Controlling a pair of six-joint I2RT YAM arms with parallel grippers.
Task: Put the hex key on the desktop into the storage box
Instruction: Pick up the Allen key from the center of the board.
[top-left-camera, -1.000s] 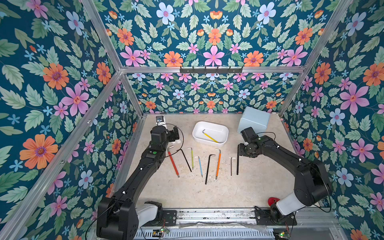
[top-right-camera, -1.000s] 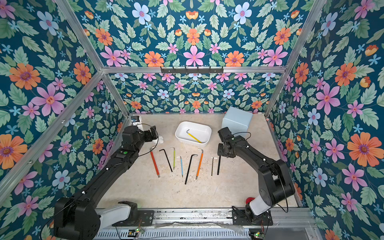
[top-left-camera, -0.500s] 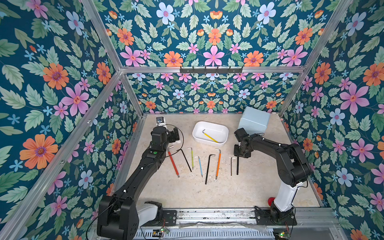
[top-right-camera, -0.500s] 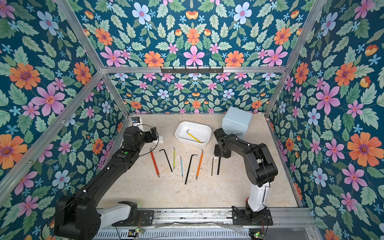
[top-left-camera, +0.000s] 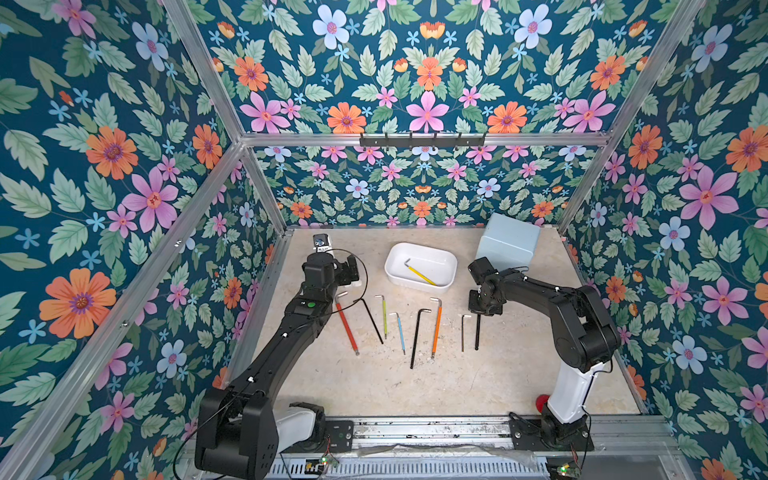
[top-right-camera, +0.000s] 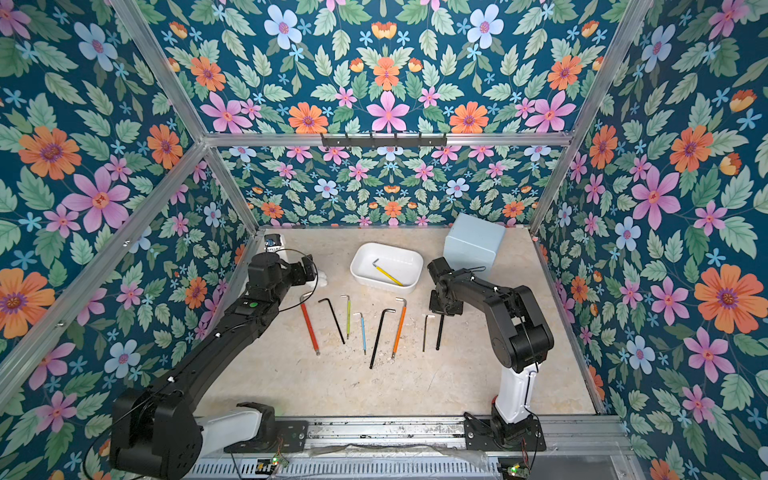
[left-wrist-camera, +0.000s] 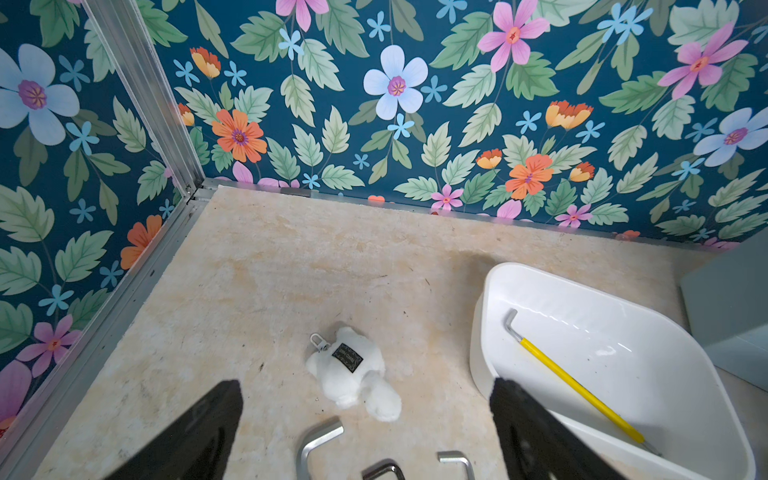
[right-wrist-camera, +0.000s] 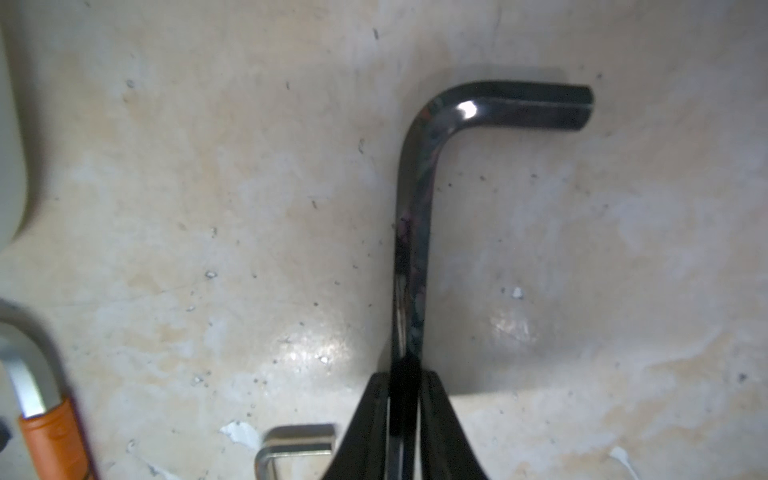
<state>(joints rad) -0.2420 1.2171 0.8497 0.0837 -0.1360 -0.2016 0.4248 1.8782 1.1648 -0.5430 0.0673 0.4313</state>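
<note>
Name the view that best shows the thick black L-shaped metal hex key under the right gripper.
Right wrist view: the black hex key fills it, right gripper shut on its shaft. Both top views show only part of its shaft; left wrist view, nothing.

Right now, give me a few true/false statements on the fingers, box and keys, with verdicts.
1. The right fingers are shut on the black key. True.
2. The box is empty. False: a yellow key lies in it.
3. The left fingers are open, holding nothing. True.
4. The orange key is in the box. False: it lies on the desktop, in the row of keys.
</note>
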